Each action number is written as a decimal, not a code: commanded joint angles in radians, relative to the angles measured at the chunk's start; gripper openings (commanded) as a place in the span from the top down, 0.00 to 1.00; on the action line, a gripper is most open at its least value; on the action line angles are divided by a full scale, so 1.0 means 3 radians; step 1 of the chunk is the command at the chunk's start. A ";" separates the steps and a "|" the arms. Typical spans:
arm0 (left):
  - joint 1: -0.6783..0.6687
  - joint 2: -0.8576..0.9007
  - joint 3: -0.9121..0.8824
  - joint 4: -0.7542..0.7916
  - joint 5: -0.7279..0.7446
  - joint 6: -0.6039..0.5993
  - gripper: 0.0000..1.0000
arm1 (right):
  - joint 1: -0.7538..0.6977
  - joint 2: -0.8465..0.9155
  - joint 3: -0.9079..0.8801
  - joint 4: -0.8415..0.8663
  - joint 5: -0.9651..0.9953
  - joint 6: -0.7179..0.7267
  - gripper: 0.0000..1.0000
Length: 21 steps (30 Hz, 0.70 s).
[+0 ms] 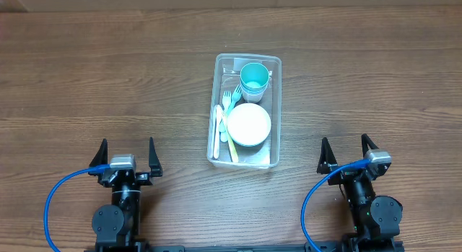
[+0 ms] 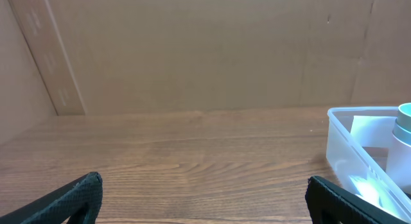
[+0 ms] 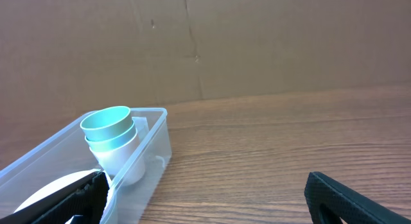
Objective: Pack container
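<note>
Clear rectangular plastic container (image 1: 277,107) on wooden bench (image 1: 108,79), round white bowl (image 1: 248,124) and teal cups (image 1: 254,77) inside it, left fingers (image 1: 153,158) and right fingers (image 1: 324,158) wide, empty, flanking it

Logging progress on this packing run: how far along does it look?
Done, apparently: the container holds stacked cups, a white bowl and pale cutlery. In hand: nothing; the left gripper and right gripper both stand open, apart from the container. Left: nothing else waiting to go in is visible.
</note>
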State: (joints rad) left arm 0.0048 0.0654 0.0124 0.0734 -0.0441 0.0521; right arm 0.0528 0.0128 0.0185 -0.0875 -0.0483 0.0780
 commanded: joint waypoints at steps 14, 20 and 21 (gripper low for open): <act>0.0027 -0.0038 -0.0025 -0.0214 0.0038 -0.0348 0.00 | -0.0015 -0.0033 -0.0036 0.0025 -0.0019 -0.0013 0.00; 0.0027 -0.0023 -0.0024 -0.0492 0.0039 -0.0347 0.00 | -0.0015 -0.0033 -0.0036 0.0025 -0.0018 -0.0013 0.00; 0.0027 -0.0023 -0.0024 -0.0492 0.0039 -0.0347 0.00 | -0.0015 -0.0033 -0.0036 0.0025 -0.0019 -0.0013 0.00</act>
State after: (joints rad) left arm 0.0048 0.0647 0.0078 -0.0769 -0.0402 -0.0315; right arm 0.0528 0.0128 0.0185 -0.0872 -0.0483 0.0776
